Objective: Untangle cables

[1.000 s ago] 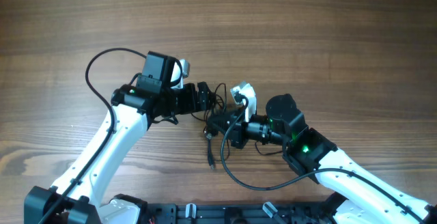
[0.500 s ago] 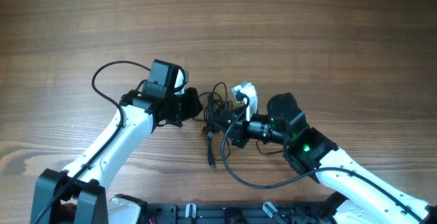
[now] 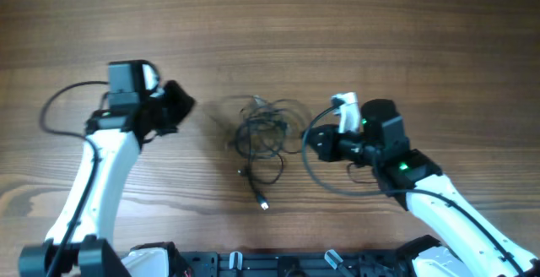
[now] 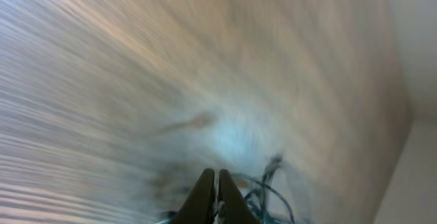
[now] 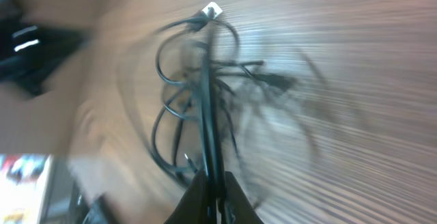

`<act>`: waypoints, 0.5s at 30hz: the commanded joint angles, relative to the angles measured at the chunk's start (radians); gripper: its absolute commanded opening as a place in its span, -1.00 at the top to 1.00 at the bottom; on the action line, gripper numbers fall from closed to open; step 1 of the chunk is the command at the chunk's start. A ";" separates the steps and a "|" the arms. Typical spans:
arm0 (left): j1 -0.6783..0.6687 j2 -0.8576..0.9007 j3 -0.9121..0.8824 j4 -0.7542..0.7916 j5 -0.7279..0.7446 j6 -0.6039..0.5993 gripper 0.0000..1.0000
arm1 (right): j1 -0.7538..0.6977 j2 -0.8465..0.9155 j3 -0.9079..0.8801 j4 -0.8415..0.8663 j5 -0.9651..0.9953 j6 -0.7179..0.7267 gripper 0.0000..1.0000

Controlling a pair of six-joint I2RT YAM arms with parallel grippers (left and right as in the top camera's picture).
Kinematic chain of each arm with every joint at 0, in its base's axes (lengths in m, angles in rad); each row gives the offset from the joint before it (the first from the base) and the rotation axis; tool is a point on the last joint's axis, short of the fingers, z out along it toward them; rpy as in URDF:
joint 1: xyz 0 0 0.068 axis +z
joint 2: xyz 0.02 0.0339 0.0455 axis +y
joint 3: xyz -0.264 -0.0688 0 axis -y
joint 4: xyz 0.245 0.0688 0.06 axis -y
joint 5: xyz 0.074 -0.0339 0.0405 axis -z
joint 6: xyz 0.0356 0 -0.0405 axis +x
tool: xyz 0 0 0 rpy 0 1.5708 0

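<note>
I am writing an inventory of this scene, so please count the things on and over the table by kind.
Grippers: 2 (left gripper, right gripper)
Heap of black cables: 1, its cords too tangled to count singly
Wooden table: 1
Total: 4

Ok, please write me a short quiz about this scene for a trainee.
1. True or false: seen from overhead, the cables lie between the left gripper and the right gripper.
2. The two grippers' jaws are: A) both open, B) both shut, C) one open, one shut.
3. Which gripper's wrist view shows a strand running straight from its jaws to a pale plug end?
Key: 1 true; 2 B; 3 right.
</note>
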 commanded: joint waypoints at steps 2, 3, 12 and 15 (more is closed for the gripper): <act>0.045 -0.036 0.024 -0.037 -0.048 -0.002 0.92 | -0.093 -0.013 -0.002 -0.042 0.078 0.021 0.91; 0.045 -0.036 0.024 -0.043 -0.070 -0.002 0.92 | -0.110 -0.013 -0.002 -0.046 0.075 0.022 0.91; 0.002 -0.029 0.024 -0.054 0.053 -0.002 0.88 | -0.132 -0.013 -0.002 0.043 -0.125 0.040 0.91; -0.066 -0.010 0.024 -0.053 0.099 -0.002 0.10 | -0.120 -0.013 -0.002 0.072 -0.135 0.030 0.91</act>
